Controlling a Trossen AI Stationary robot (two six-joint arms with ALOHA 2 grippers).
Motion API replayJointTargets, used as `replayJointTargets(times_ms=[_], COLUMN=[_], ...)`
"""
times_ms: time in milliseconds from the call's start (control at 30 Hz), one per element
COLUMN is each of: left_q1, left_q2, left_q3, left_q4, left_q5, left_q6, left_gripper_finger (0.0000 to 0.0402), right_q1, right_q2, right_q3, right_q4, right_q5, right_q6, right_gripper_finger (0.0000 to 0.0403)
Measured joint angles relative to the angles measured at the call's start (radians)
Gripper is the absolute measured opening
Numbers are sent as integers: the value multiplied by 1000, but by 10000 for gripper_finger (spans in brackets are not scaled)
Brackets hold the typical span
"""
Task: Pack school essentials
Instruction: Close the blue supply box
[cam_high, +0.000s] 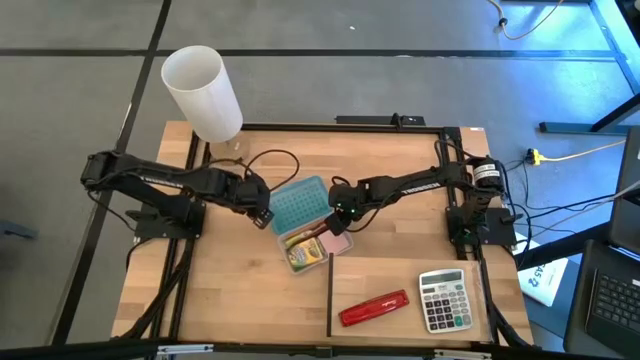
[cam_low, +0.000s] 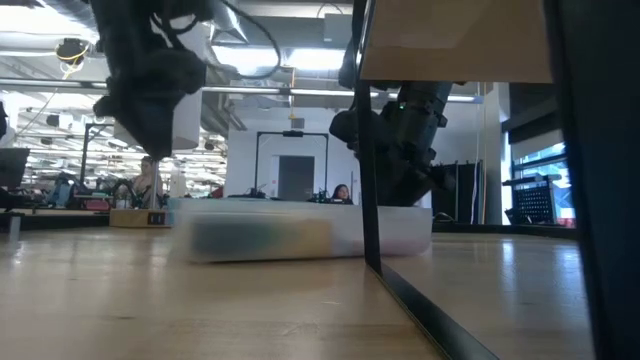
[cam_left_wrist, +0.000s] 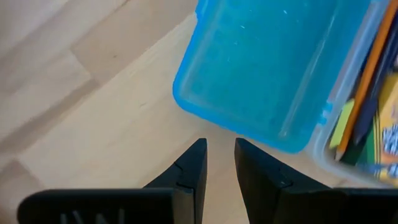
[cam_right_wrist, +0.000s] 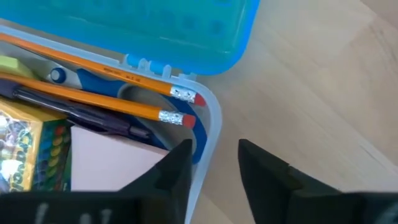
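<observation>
Both grippers empty, case packed but lid still open.

Right gripper (cam_right_wrist: 214, 163) hovers at the case's corner, fingers slightly parted, holding nothing; one finger overlaps the clear rim in its wrist view. Left gripper (cam_left_wrist: 220, 163) sits just off the blue lid's (cam_left_wrist: 267, 68) free corner, narrow gap, also empty. Pencil case (cam_high: 304, 228) is mid-table between them, long axis diagonal in the high view, lid hinged away from the tray. Inside: orange pencils (cam_right_wrist: 106, 78) lie along the long axis, erasers toward the right gripper, with scissors (cam_right_wrist: 93, 78), pen (cam_right_wrist: 81, 115), sticky pad (cam_right_wrist: 112, 158), crayon box (cam_right_wrist: 25, 155). Risks (my guess): a one-sided push skids the light case, or the lid jams on a raised pencil.
</observation>
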Motion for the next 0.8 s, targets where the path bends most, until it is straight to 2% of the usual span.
replayJointTargets(times_ms=[133, 367, 567, 800], left_q1=[10, 24, 23, 22], left_q2=[0, 0, 0, 0], left_q3=[-62, -116, -147, -161], left_q4=[99, 98, 137, 48], left_q5=[1, 3, 21, 143], left_q6=[-104, -255, -287, -272], left_gripper_finger=[76, 76, 76, 76], right_q1=[0, -1, -9, -21], right_q2=[0, 0, 0, 0], right_q3=[0, 0, 0, 0], right_q4=[4, 19, 22, 22], right_q5=[0, 21, 30, 47], right_q6=[-4, -3, -1, -2], right_gripper_finger=[88, 14, 24, 12])
